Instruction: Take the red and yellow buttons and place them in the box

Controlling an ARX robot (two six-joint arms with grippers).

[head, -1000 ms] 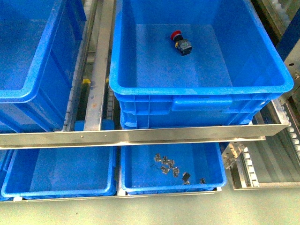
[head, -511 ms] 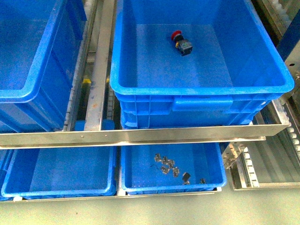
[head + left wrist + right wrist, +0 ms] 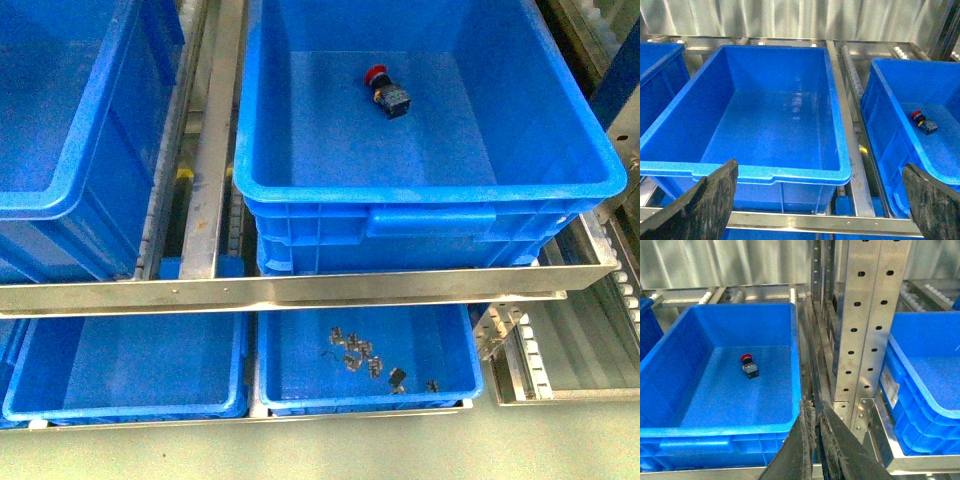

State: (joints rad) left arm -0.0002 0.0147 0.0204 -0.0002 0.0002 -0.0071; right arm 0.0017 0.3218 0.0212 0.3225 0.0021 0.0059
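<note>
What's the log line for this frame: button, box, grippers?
red button: lying on floor of box | left gripper: open, empty | right gripper: shut, empty | yellow button: not in view

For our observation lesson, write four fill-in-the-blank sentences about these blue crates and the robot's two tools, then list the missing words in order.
1. The cap of the push-button switch lying in the large deep blue plastic crate is ____.
2. The small metal clips lie in a shallow blue plastic tray on the shelf ____ that crate.
3. The left tool stands wide ____.
4. The right tool holds nothing and is ____.

Missing words: red; below; open; shut.
</note>
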